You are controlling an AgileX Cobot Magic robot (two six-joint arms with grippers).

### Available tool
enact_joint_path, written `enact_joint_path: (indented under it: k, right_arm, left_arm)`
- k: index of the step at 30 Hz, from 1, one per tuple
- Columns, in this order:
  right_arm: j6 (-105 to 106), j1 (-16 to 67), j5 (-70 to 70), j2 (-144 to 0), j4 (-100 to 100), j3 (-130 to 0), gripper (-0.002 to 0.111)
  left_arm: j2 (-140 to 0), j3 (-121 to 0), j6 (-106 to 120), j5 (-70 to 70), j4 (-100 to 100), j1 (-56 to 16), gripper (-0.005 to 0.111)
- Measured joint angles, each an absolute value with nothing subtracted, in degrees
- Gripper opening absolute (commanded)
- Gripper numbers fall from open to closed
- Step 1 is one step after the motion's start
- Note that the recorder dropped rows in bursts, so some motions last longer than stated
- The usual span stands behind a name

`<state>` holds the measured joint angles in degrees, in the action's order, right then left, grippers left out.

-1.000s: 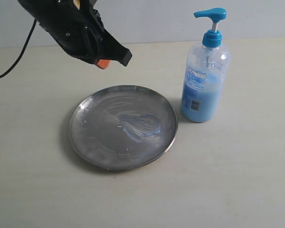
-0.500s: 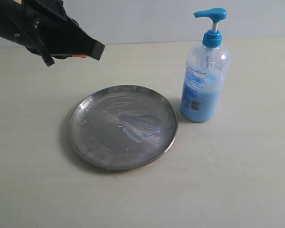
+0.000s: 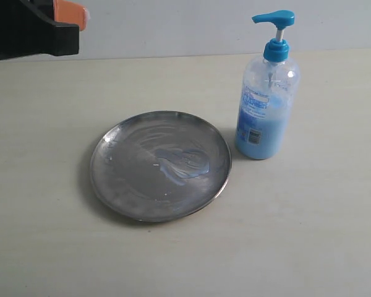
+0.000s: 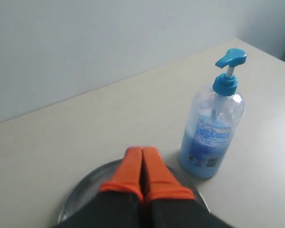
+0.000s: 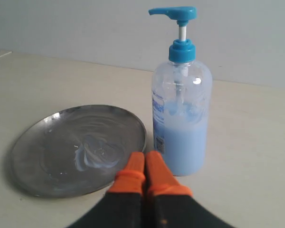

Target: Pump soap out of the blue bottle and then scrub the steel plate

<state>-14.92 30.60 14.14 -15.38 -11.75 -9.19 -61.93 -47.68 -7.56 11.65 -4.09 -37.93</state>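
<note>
The steel plate (image 3: pixel 159 164) lies flat on the table, with a smeared patch of pale soap (image 3: pixel 182 162) near its middle. To its right stands the blue bottle (image 3: pixel 266 108), upright, pump head raised, about half full. My left gripper (image 3: pixel 74 17) is high at the top left corner, well away from the plate; its orange fingertips (image 4: pixel 133 164) are pressed together with nothing between them. My right gripper (image 5: pixel 145 159) is shut and empty, pointing toward the bottle (image 5: pixel 181 118) and the plate (image 5: pixel 76 147); in the exterior view only a sliver shows at the right edge.
A pale beige table (image 3: pixel 297 235) carries everything, with a light wall (image 3: pixel 173 25) behind it.
The left arm has swung up and to the left, from above the plate's far edge to the top left corner. Plate, soap and bottle have not moved.
</note>
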Motion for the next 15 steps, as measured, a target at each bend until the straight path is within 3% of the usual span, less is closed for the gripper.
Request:
enact_joint_path:
  k: [15]
  right_arm:
    - [-15.15, 30.60, 14.14, -16.69, -11.75, -9.19, 0.000]
  left_arm:
    - [-61.00, -46.62, -7.56, 9.00, -4.09, -37.93, 0.001]
